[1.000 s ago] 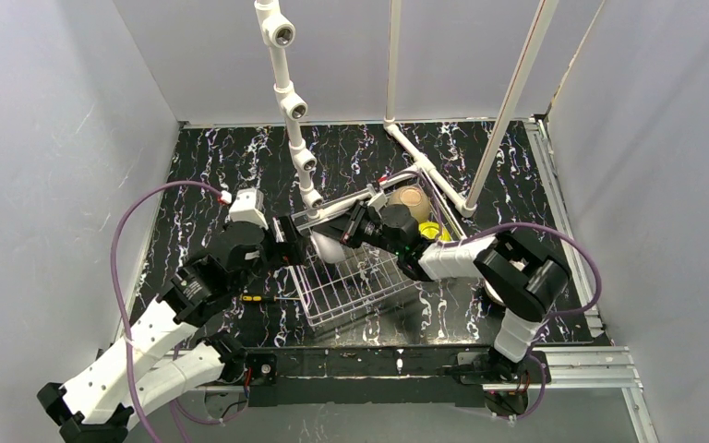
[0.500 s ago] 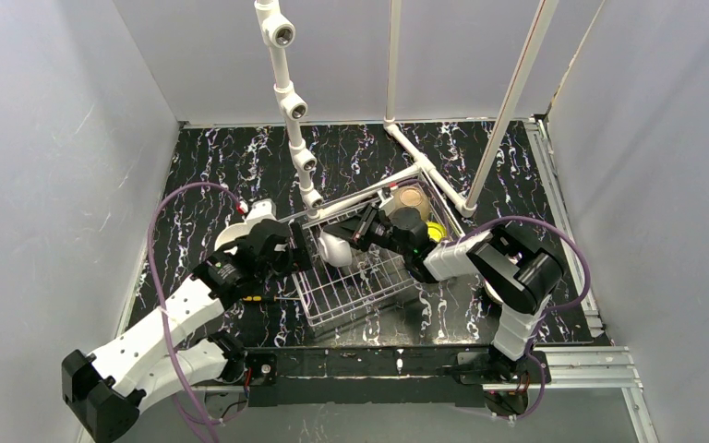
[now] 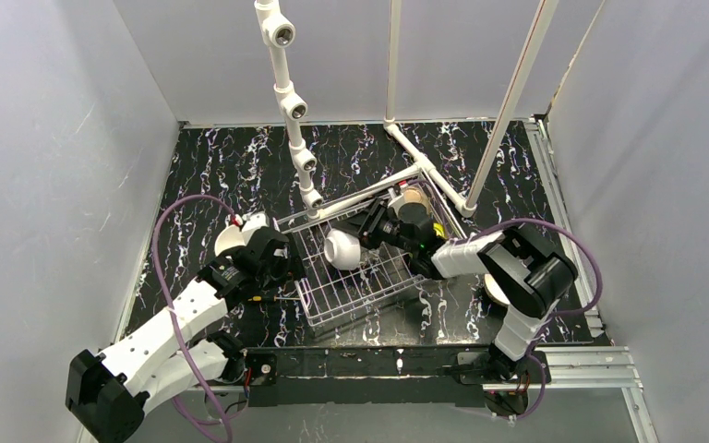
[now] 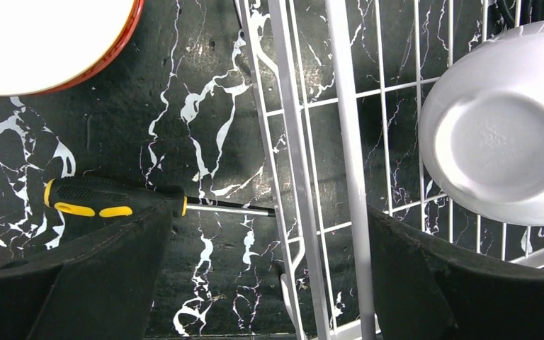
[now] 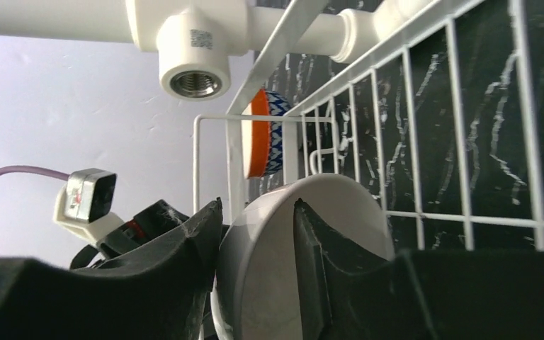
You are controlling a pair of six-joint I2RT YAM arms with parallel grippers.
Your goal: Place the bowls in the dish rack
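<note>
One tilted white bowl [image 5: 354,219] sat between the right gripper's [image 5: 257,209] fingers [image 5: 184,269], hold unclear; released, it could topple. Left gripper [image 4: 269,234] gaped wide, empty.

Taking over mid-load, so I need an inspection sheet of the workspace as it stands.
Surface: black marbled tabletop, no spills seen.
Job's things: white bowl inside the dish rack; tan bowl at its far corner; orange-rimmed bowl on the table, left of it.
Clutter: screwdriver beside the rack.
Grippers: left gripper jaws open, empty; right gripper jaws straddle the white bowl's rim, grip unclear.
Cables: purple cables loop off both arms, nothing snagged.
Surroundings: white pipe frame, grey walls.
</note>
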